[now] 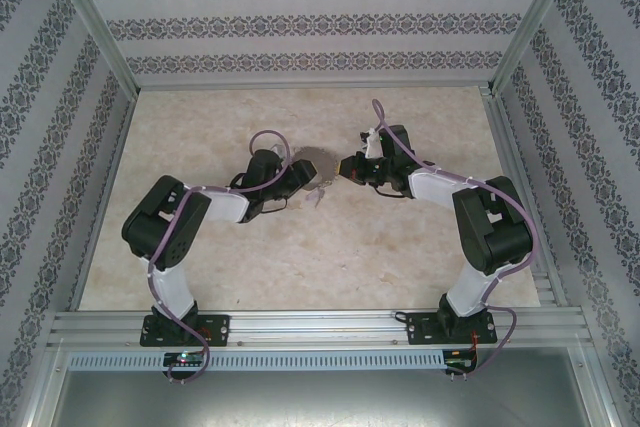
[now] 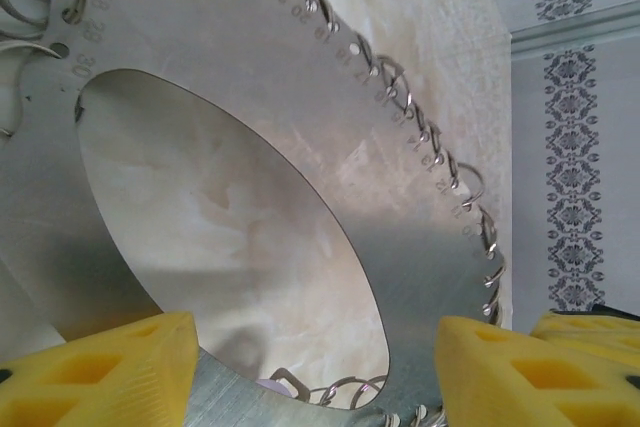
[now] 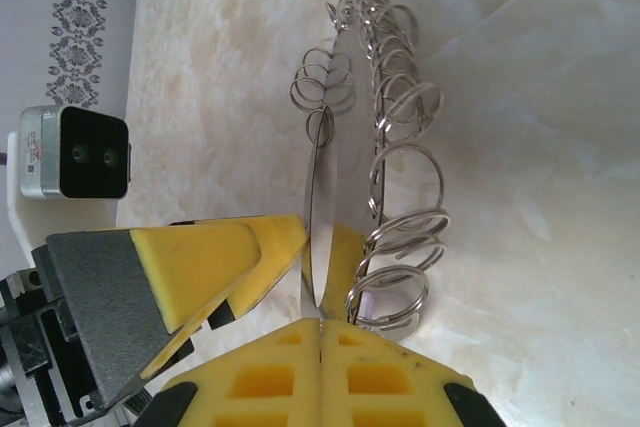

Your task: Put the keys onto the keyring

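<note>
The keyring (image 2: 400, 247) stands on edge over the worktop (image 1: 300, 277), between the two sets of fingers. The right fingers (image 3: 260, 382) are pressed together on its rim, and the thin plate runs straight out from their tips. The left fingers (image 2: 100, 372) stand well apart, both on the same side of the plate, and seem to have hold of nothing. The step, as I judge it, is to leave the keyring to the right fingers so that the left ones are free for the key. For that, the left fingers should draw back square to the plate with both pads clear of it. The wire loops (image 3: 395, 197) fringing the rim sit just beside them and would snag on any sideways slide. The right fingers pinch only a narrow strip of rim, so the keyring could swing about their tips; they should hold firm and level, without twisting. A small pale piece low between the left fingers, against the rim loops, may be the key (image 2: 270, 384), though too little of it shows to be sure. If so, it is best taken by its flat faces with a narrow opening. It should be threaded onto a loop close to the right fingers, where the keyring is steadiest.
</note>
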